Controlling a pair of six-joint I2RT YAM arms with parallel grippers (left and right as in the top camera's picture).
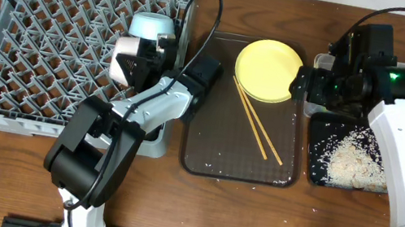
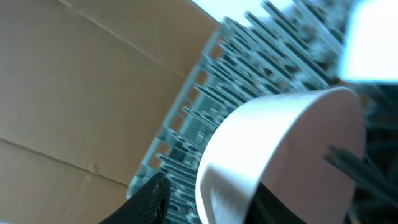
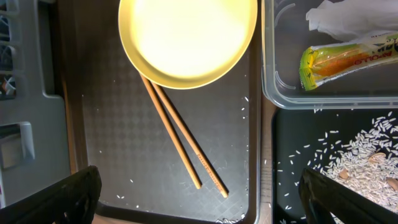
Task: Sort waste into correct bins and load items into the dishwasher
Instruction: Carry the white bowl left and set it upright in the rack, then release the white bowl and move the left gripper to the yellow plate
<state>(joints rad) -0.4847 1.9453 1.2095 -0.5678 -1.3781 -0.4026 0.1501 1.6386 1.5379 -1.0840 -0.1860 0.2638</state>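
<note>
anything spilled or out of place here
Yes: a few stray rice grains lie on the brown tray around the chopsticks, and some inside it along its front edge, outside the black tray holding the rice pile.

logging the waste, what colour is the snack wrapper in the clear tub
Snack wrapper: yellow-green with an orange centre, best seen in the right wrist view.
</note>
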